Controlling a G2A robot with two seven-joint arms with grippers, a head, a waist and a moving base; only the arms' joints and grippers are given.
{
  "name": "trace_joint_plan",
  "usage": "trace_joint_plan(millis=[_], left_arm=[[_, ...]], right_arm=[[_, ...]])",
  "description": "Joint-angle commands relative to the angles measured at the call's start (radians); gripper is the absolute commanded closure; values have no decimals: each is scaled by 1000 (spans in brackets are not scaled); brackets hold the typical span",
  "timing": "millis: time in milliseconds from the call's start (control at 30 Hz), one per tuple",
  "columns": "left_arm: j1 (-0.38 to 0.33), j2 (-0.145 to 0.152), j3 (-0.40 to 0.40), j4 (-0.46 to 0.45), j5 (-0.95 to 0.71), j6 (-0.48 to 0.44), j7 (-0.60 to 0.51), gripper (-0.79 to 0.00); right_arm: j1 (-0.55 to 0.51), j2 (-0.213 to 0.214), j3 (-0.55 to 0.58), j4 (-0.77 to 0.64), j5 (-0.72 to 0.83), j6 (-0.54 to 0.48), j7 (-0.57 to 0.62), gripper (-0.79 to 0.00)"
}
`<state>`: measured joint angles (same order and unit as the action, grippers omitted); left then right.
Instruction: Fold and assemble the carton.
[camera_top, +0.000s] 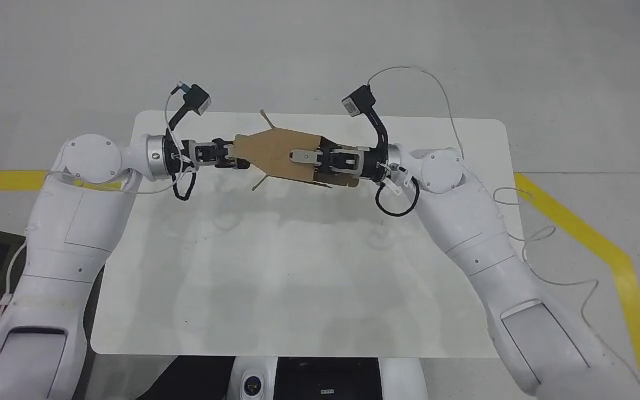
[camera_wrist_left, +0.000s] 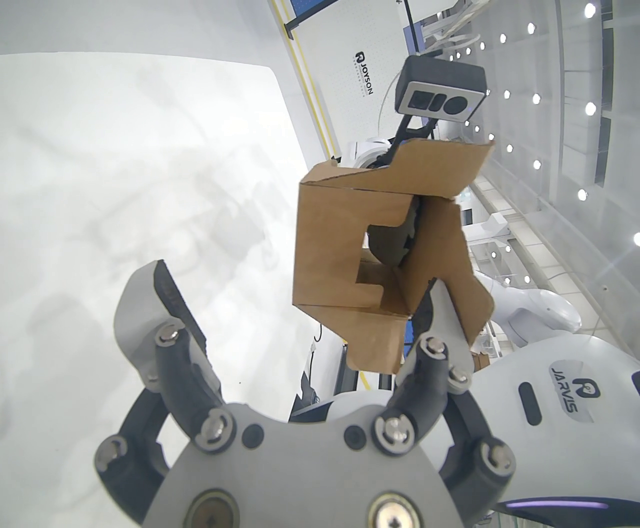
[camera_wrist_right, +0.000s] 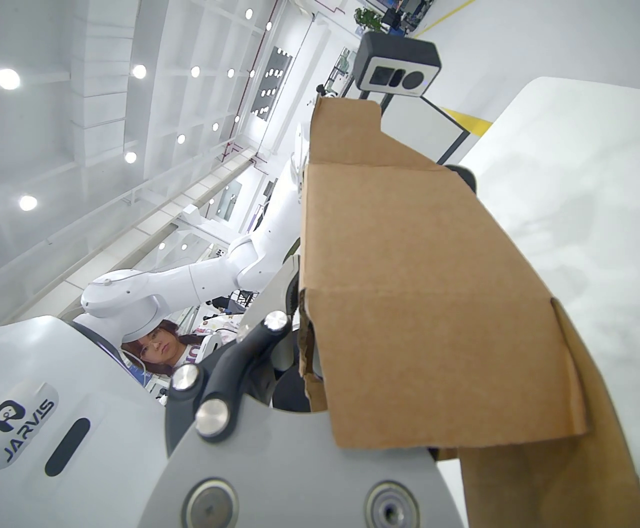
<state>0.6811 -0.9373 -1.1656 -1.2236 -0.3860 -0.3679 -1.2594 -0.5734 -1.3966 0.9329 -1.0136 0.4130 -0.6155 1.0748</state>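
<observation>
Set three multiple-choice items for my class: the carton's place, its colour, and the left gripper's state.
1. Where is the carton? A. between the two grippers B. lying far from both C. under an elbow
2. Its colour? A. white B. brown C. blue
3. The left gripper is: A. shut on the carton B. shut on nothing C. open
Key: 1 A, the top view shows it between the left gripper and right gripper; 2 B, brown board in every view; 3 C, its fingers stand wide apart.
</observation>
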Motion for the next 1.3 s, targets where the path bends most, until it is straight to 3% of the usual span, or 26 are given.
trace_joint_plan(millis=[0,233,667,1267], left_arm=[[3,4,-14,-14,-14,0,-9,-785],[21,12,-42,-75,-44,6,-32,-785],[22,3,15,-128,-6,6,-42,-785],[18,15,-50,-24,-14,5,22,-785]], right_arm=[[0,1,0,0,-22,9,-8,0],[-4,1,-5,-9,-46,24,-20,0],[5,-10,-31,-17,-43,28,-11,0],[-5,-6,-22,-14,3,42,71,0]])
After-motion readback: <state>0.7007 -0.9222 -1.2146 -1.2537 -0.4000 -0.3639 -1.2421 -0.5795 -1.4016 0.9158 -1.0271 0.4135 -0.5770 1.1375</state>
